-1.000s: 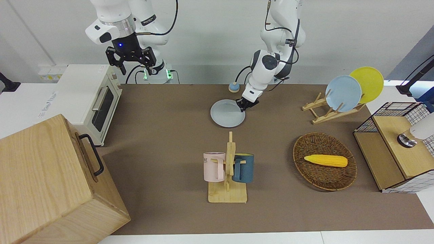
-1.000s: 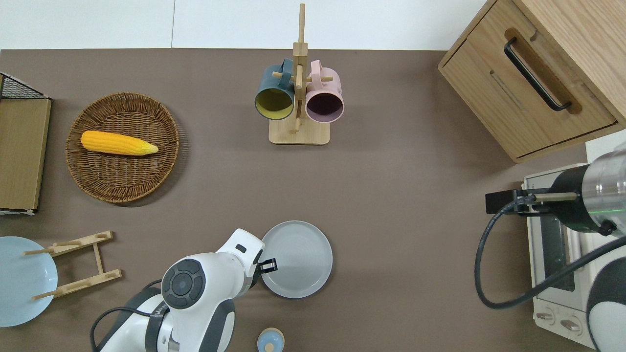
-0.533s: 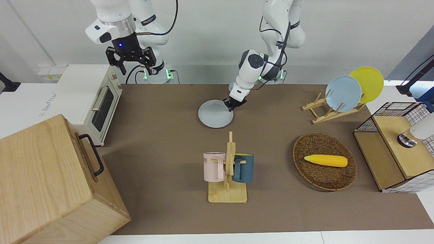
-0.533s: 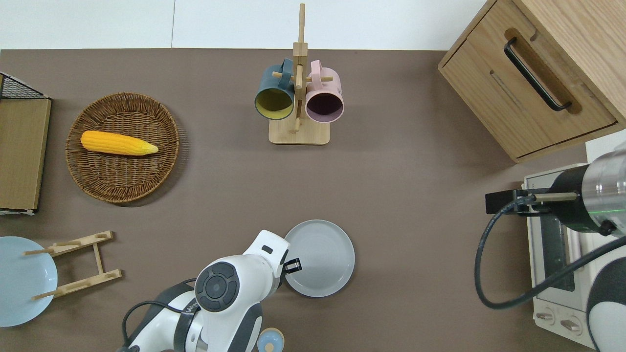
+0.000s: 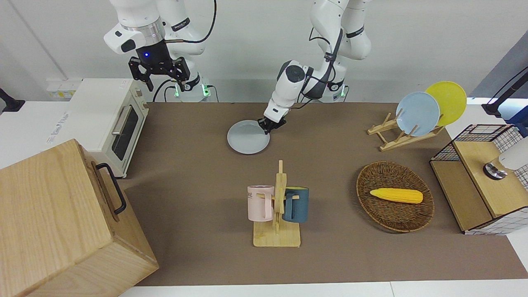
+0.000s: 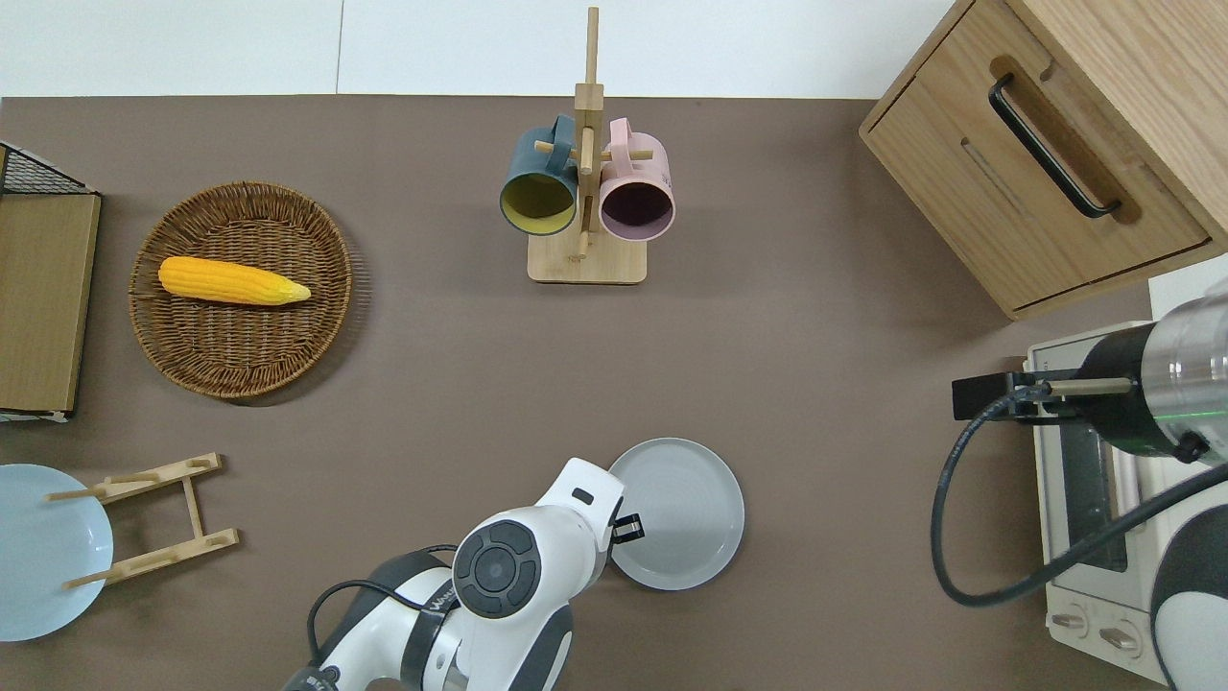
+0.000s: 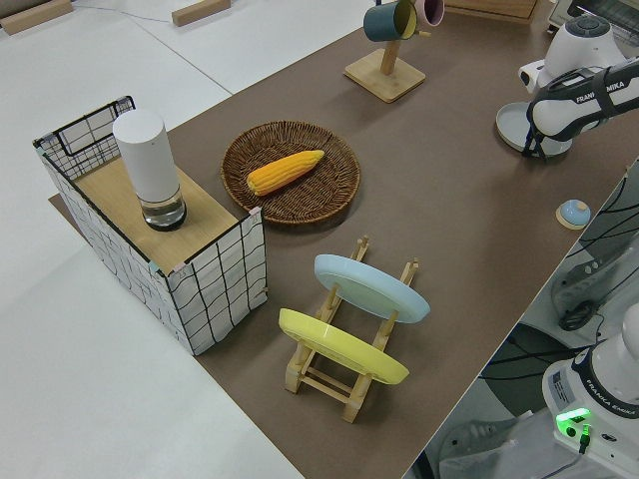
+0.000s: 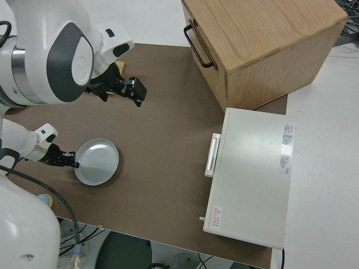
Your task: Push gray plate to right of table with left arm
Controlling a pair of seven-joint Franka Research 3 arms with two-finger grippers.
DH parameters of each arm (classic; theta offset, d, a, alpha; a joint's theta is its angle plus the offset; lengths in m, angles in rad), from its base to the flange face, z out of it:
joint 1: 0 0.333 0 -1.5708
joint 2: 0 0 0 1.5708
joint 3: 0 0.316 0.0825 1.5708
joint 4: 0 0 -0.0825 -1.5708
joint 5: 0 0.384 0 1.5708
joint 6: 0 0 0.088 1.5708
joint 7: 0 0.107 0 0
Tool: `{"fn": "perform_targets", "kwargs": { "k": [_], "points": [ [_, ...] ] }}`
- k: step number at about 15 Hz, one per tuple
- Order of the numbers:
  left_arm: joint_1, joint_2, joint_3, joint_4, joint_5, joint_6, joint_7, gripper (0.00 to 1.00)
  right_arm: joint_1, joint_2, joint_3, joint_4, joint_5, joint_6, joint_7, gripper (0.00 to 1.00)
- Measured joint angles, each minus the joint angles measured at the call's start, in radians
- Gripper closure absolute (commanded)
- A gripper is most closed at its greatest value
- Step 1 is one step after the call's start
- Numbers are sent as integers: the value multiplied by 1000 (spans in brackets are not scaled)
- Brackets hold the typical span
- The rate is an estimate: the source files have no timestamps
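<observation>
The gray plate (image 5: 247, 138) (image 6: 683, 513) (image 8: 99, 162) lies flat on the brown table (image 5: 194, 181), nearer to the robots than the mug rack. My left gripper (image 5: 266, 127) (image 6: 629, 527) (image 8: 72, 161) is shut and low at the table. Its tip presses against the plate's rim on the side toward the left arm's end of the table. It holds the plate by the rim. In the left side view the plate (image 7: 516, 124) is partly hidden by the left arm. My right gripper (image 5: 164, 81) is parked, open and empty.
A mug rack (image 5: 277, 206) holds a pink and a dark blue mug. A white oven (image 5: 108, 119) and a wooden cabinet (image 5: 62, 222) stand at the right arm's end. A basket with corn (image 5: 395, 196), a plate rack (image 5: 406, 134) and a wire box (image 5: 480, 177) fill the left arm's end.
The left gripper has swept steadily toward the right arm's end of the table, and the gray plate has slid along ahead of it. The right arm has not moved.
</observation>
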Motion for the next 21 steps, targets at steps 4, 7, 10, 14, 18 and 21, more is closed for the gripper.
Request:
{"fn": "perform_targets", "kwargs": {
  "k": [4, 7, 10, 14, 18, 21],
  "points": [
    [-47, 41, 4, 51, -30, 3, -6, 1000, 0, 0, 0, 0, 0, 0, 0, 5],
    [-71, 70, 5, 77, -50, 25, -7, 1000, 0, 0, 0, 0, 0, 0, 0, 5],
    [-82, 83, 6, 89, -54, 39, -8, 953, 0, 0, 0, 0, 0, 0, 0, 5],
    [-90, 101, 6, 106, -54, 42, -8, 192, 0, 0, 0, 0, 0, 0, 0, 5],
    [-95, 115, 6, 124, -56, 50, -10, 17, 0, 0, 0, 0, 0, 0, 0, 5],
    [-89, 116, 11, 132, -56, 53, -10, 15, 0, 0, 0, 0, 0, 0, 0, 5]
  ]
}}
